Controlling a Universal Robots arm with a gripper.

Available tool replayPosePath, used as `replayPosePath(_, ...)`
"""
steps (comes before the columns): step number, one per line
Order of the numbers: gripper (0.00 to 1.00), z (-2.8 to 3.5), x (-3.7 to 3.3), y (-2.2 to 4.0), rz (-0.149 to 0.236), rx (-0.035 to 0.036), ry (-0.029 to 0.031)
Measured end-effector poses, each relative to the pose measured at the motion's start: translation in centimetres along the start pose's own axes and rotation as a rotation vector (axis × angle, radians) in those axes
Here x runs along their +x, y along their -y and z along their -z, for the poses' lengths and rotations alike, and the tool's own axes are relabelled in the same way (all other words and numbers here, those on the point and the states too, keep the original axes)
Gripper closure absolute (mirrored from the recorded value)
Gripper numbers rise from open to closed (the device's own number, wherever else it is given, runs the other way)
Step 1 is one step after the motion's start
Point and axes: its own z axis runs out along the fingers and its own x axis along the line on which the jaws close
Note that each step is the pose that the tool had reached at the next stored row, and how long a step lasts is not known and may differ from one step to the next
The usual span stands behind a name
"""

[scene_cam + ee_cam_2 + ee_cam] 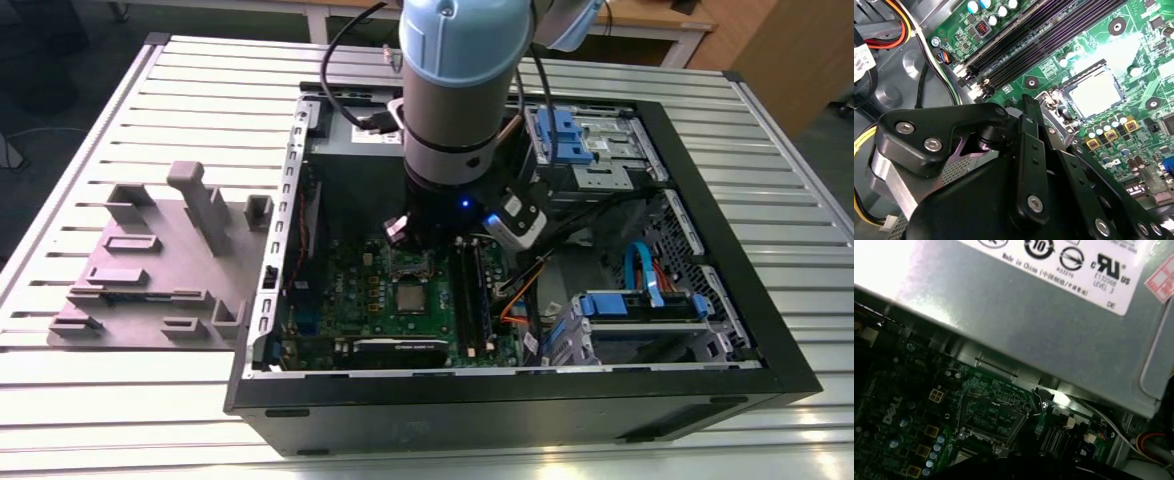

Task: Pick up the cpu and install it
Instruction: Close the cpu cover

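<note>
The gripper hangs over the green motherboard inside an open computer case; it is closed and empty. The cpu sits in the socket just beside it.

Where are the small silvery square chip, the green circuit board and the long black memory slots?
Small silvery square chip (1099,92): second wrist view, middle of its metal top.
Green circuit board (340,300): exterior view, bare green patch.
Long black memory slots (1046,35): second wrist view, midway along them.
</note>
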Motion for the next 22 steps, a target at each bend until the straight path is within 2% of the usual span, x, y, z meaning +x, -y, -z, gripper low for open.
replayPosePath(12, 0.90, 0.42, 0.22, 0.57, 0.024, -0.0020, -0.0012)
replayPosePath(22, 0.90, 0.50, 0.47, 1.17, 0.037, -0.0032, -0.0019)
